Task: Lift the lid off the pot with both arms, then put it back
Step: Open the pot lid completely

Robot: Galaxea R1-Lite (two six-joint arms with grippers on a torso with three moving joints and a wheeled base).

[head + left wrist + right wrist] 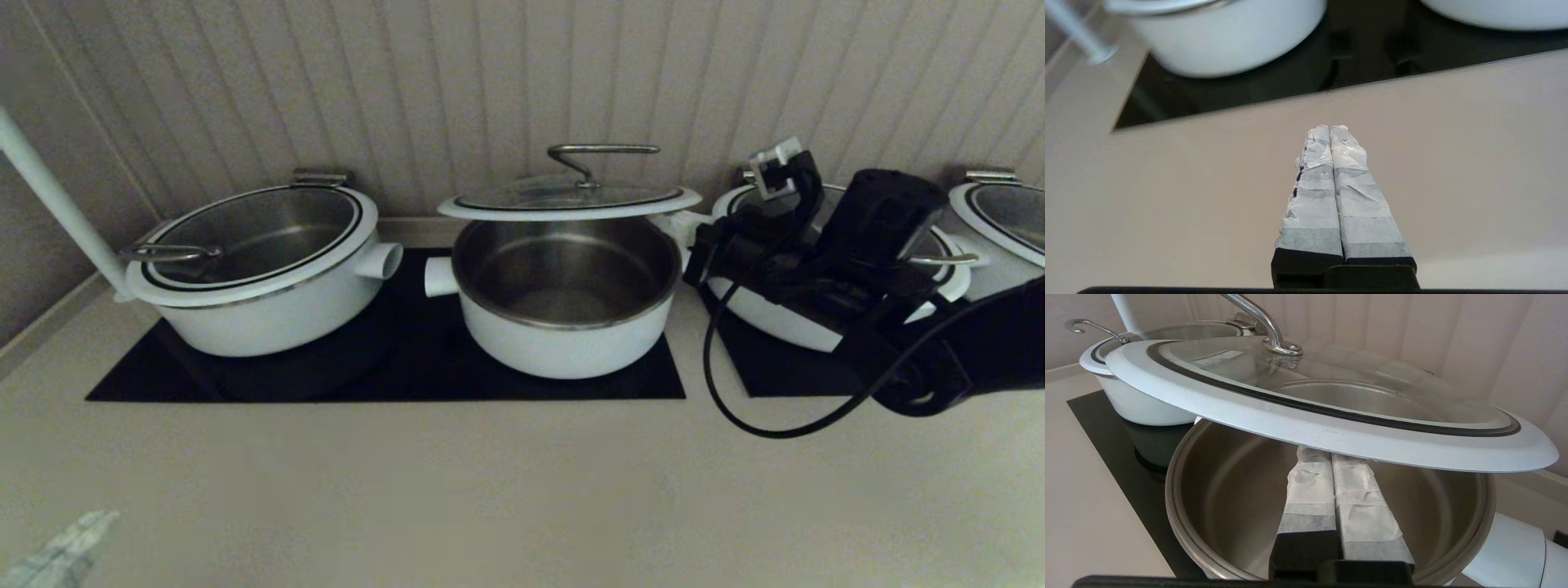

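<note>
The lid [569,200] hangs raised above the pot [566,304], roughly level from the front, its white rim tilted up at the near edge and down towards the back of the steel bowl and its curved bar handle [602,153] standing broadside on top. The pot itself sits on the black hob [384,367] at the middle of the table [490,490], open and empty. The right pincer [1331,457] is pressed closed, its two taped fingers together, and from its own camera the tips are tucked under the near edge of the lid's rim, so it seems to prop the lid from beneath rather than grip it. I cannot see what carries the far side. The left pincer [1327,130] is also closed with nothing in it, low over the bare table in front of the hob, well away from the lid. If the lid is to go back, I'd judge the thing to mind is keeping it steady: lower slowly, keep the rim centred over the bowl, and slide the fingertips out only once the rim bears on the pot. A tip to one side could let it slide off the smooth tape. Another lidded pot [261,269] stands close at the left, so no sideways swing.
</note>
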